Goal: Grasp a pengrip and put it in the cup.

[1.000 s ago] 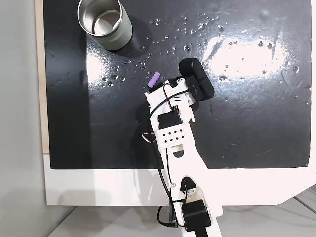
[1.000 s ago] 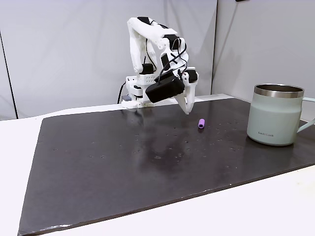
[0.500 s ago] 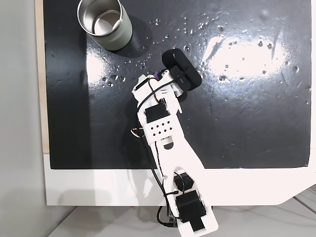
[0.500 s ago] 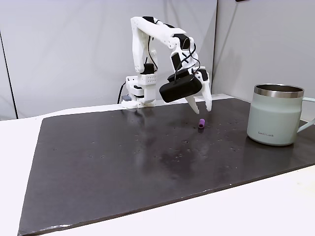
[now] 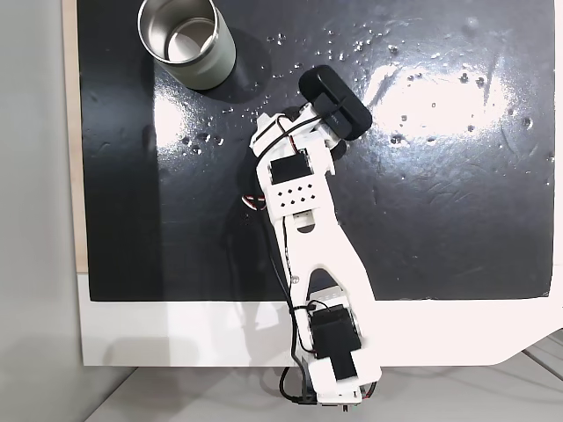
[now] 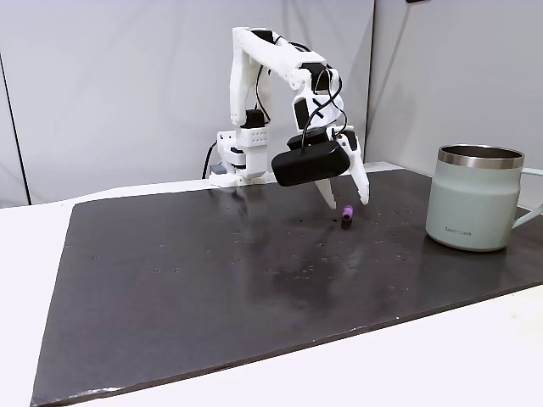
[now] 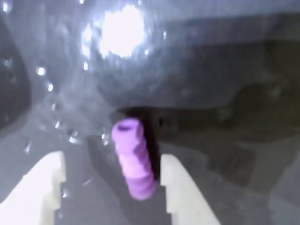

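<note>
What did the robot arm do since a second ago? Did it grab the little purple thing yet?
Not yet. The gripper swung toward the cup's side and came down over the purple pengrip; its open fingers now straddle it without squeezing. The pengrip is still lying on the black mat, and the cup has not moved.

A glossy black mat [image 5: 457, 220] covers a white table [image 5: 176, 334] before a grey wall [image 6: 110, 85].

Small dark logo on cup [image 6: 472, 210] wall, too small to read; nothing else legible.
</note>
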Controlling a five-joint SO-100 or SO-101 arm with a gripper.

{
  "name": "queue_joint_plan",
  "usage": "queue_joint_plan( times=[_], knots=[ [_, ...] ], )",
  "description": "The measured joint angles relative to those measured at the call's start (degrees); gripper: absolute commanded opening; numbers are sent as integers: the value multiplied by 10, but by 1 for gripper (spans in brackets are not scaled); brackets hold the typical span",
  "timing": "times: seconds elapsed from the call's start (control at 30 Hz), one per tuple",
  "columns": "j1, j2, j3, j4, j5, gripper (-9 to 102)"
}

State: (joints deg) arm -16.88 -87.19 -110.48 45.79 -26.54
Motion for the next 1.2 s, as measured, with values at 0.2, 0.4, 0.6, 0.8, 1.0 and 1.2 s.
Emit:
queue_joint_plan(
  times=[0.2,0.4,0.6,0.8,1.0,1.2],
  knots=[
    [4,52,24,0,-26,24],
    [2,60,33,4,-55,17],
    [-16,62,34,21,-93,0],
    [-18,62,34,24,-103,0],
    [-21,37,39,58,-92,0],
    [-43,-29,158,151,-44,0]
  ],
)
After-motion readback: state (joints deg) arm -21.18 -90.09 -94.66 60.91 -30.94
